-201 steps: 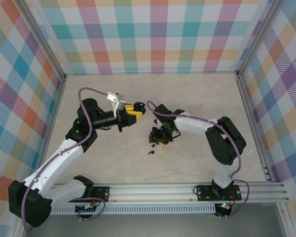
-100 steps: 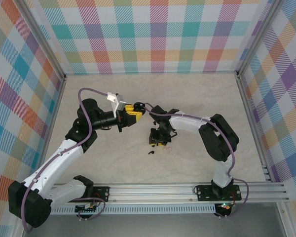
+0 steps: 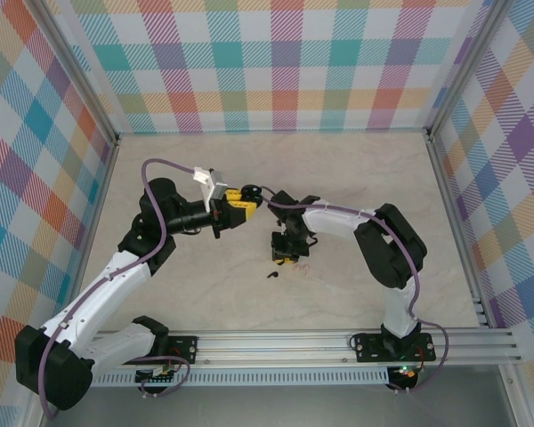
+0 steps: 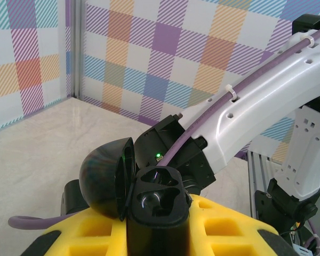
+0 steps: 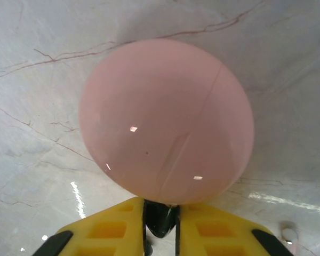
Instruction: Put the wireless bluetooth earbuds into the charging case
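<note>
Our left hand clamps a glossy black case; our right hand pinches a black earbud beside the domed pink case.

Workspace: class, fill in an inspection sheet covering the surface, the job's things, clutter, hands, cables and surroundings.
Surface: pale marbled table, glossy.
Job's things: black case with lid open; pink case closed, on the table; loose black earbud on the table; pale earbud lying near the pink case.
Clutter: nothing seen.
Hands: left hand shut on the black case, held above the table; right hand shut on a dark bud, next to the pink case.
Cables: purple cables run along both arms.
Surroundings: checked walls; metal rail at the near edge.
</note>
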